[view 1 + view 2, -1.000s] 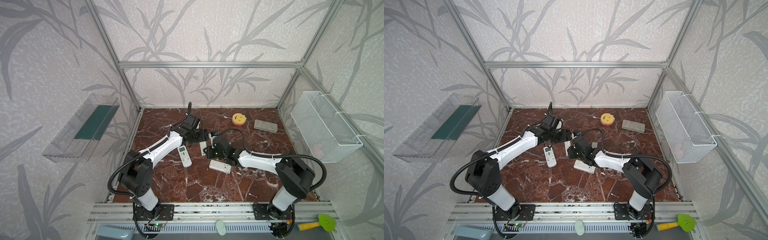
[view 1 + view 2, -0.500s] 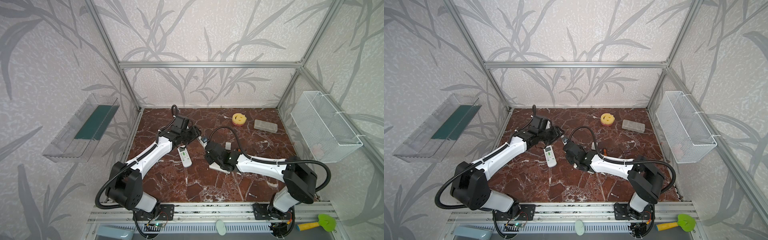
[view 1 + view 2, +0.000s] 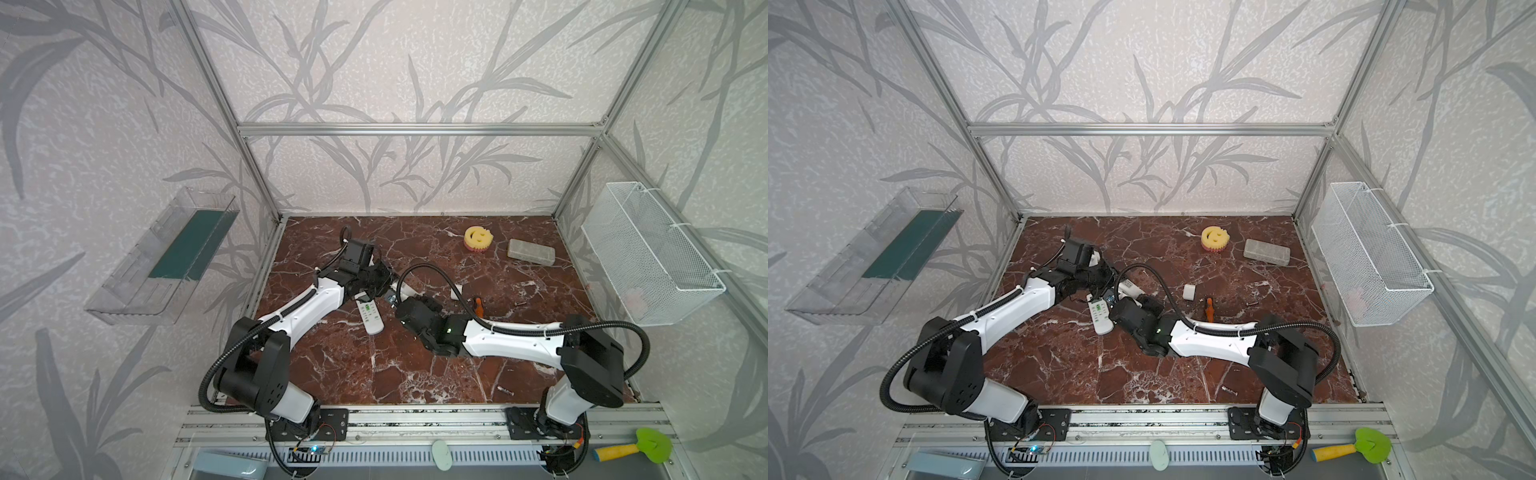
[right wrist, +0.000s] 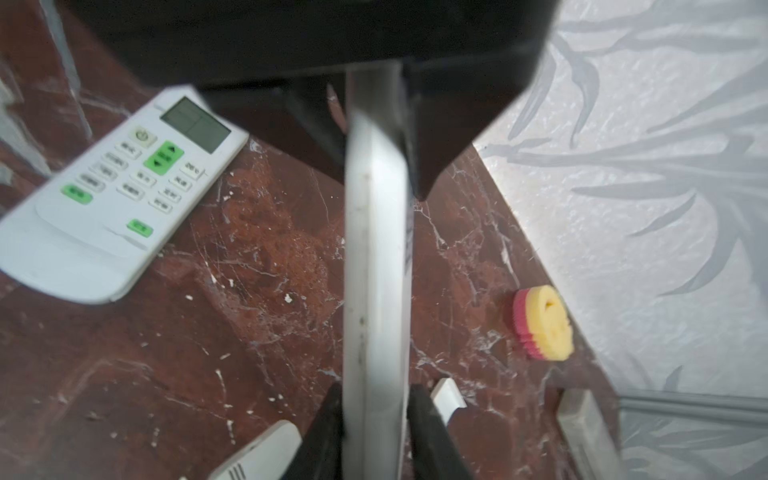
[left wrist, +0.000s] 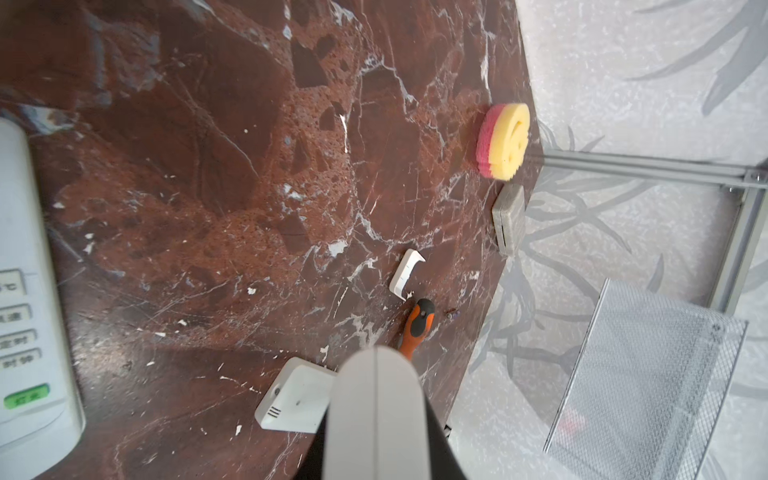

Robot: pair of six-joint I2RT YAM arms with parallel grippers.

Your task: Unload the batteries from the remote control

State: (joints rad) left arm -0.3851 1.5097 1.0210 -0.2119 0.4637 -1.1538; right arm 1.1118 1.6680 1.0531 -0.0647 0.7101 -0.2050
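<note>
I have both pincers on one white remote control, held edge-on over the worktop, a little left of its middle. My right pincer has its black fingers tight against the two faces at one end, with no gap showing. My left pincer is closed narrow on the other end, and the rounded tip of the casing, with its seam, sticks out past the fingers. The battery compartment is turned out of sight, so I cannot tell what is in it.

The one battery I can make out is a dark silvery grey cylinder. It lies on its side near the front edge, right of the middle, well apart from both pincers.

A second remote with green buttons lies face up just beside my left forearm. A small white box with vent slots lies flat near the held remote. A little right of the middle lie a small white cover and, near it, an orange-handled screwdriver. By the back edge, right of the middle, a yellow smiley sponge and a grey block sit near each other, not touching.
</note>
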